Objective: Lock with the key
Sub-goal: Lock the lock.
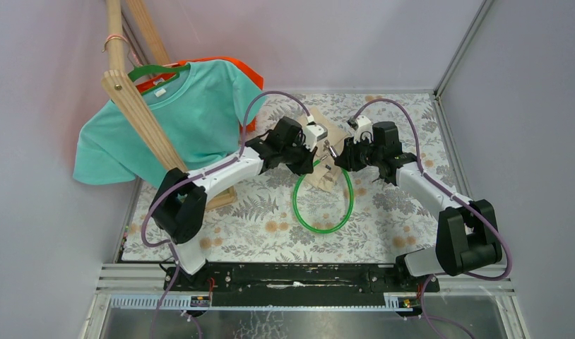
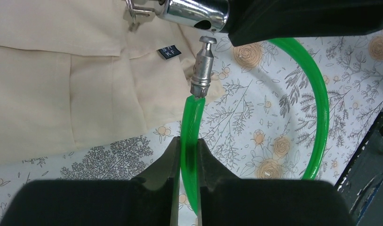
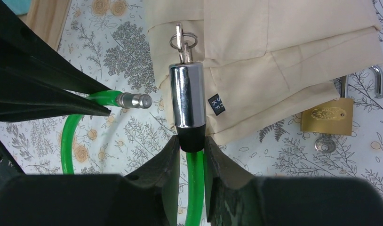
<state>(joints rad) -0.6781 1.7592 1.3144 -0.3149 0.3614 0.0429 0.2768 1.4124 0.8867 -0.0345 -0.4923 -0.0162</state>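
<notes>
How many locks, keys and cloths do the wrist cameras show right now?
Locks: 2, the green cable lock and the brass padlock
Keys: 2, the cable-lock key in its chrome cylinder and what looks like the padlock key under its body
Cloths: 1, the folded beige cloth
Total: 5

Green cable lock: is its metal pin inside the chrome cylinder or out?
Out. The pin lies bare beside the cylinder, with a gap between them. A key sits in the cylinder's far end.
</notes>
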